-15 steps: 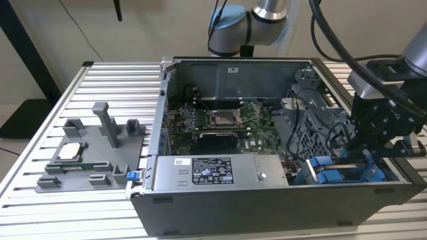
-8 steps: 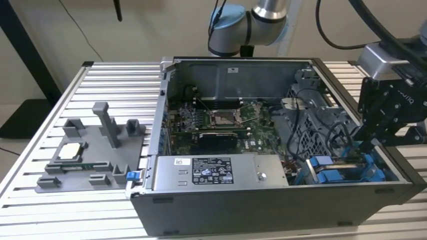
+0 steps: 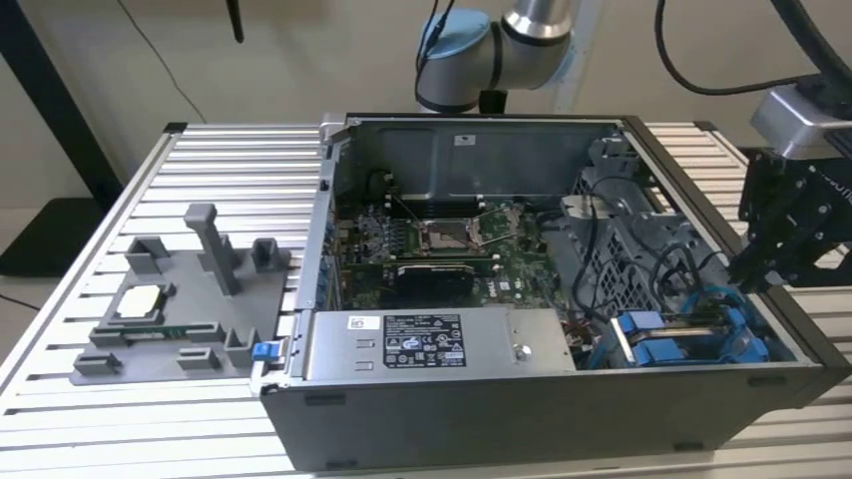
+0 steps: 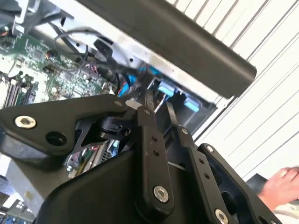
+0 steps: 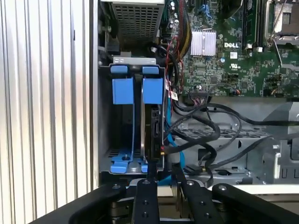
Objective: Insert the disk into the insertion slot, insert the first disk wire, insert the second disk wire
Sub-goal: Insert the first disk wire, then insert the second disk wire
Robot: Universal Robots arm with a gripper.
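The disk [image 5: 153, 130] stands on edge in the insertion slot [image 5: 125, 91], a grey cage with blue rails and tabs. In the exterior view the disk [image 3: 689, 319] lies between the blue tabs of the slot [image 3: 665, 351] at the case's right front corner. My gripper [image 5: 163, 170] hovers just over the disk's near end, fingers fully open with nothing between them. It hangs over the case's right wall [image 3: 748, 277]; the second wrist view looks along it [image 4: 159, 105] towards the blue tabs [image 4: 166, 87]. A blue cable [image 5: 176, 151] and black cables [image 5: 210, 135] run beside the disk. I cannot tell whether any is plugged in.
The open computer case holds a motherboard [image 3: 440, 249] and a labelled grey power-supply box [image 3: 440, 344] along its front. A grey fixture plate [image 3: 187, 309] with small parts lies on the slatted table to the exterior view's left. A person's hand [image 4: 280, 184] shows beyond the case.
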